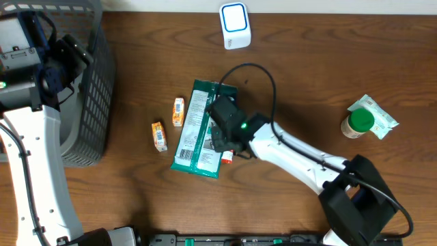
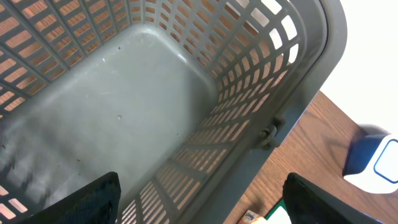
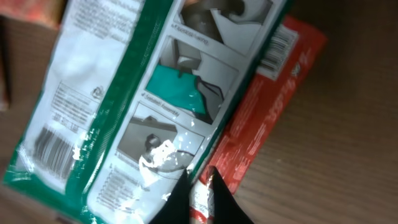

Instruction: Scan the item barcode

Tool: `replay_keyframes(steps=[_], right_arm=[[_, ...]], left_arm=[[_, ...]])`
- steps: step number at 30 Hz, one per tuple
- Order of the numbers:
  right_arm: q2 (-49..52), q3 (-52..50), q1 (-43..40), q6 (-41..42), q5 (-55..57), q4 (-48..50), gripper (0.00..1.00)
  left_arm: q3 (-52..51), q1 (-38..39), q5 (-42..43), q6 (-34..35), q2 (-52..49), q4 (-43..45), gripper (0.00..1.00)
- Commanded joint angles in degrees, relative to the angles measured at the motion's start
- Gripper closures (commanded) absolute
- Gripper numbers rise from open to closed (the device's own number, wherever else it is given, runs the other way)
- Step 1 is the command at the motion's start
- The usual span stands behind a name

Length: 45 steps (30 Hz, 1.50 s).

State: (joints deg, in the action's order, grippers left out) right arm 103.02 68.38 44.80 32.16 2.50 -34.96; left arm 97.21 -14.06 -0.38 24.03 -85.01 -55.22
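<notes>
**Right pincer closed at the green packet's edge**

My right pincer [image 3: 198, 180] is pressed together. Its tips meet at the long edge of the green packet [image 3: 124, 93], where that packet overlaps a red packet [image 3: 273, 106]. I cannot tell whether any film is caught between them. The green packet lies flat near the middle of the bench [image 1: 307, 68], and its barcode [image 3: 53, 146] faces up in the wrist view. The scanner [image 1: 235, 25] stands well apart at the far edge. My left pincer [image 2: 202, 202] hangs spread wide over the grey basket [image 2: 124, 112], holding nothing. A small orange packet [image 1: 178, 111] lies just beside the green one, a second orange packet [image 1: 159, 135] is near it, and a green-lidded jar [image 1: 358, 123] sits off to the right.
</notes>
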Motion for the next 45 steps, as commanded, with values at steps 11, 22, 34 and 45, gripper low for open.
replay_keyframes(steps=[11, 22, 34, 45], right_arm=[[-0.7, -11.1, 2.9, 4.0, 6.3, 15.3, 0.99], [-0.7, -11.1, 2.6, 4.0, 6.7, 12.0, 0.99], [-0.8, -11.0, -1.8, -7.5, 15.1, 3.7, 0.99], [-3.7, -7.1, -7.1, -17.7, 13.5, -1.7, 0.80]], left_arm=[[0.5, -0.2, -0.5, -0.1, -0.3, 0.0, 0.16], [0.5, -0.2, -0.5, -0.1, -0.3, 0.0, 0.16], [0.5, -0.2, -0.5, -0.2, -0.3, 0.0, 0.16], [0.5, -0.2, -0.5, -0.2, -0.3, 0.0, 0.16]])
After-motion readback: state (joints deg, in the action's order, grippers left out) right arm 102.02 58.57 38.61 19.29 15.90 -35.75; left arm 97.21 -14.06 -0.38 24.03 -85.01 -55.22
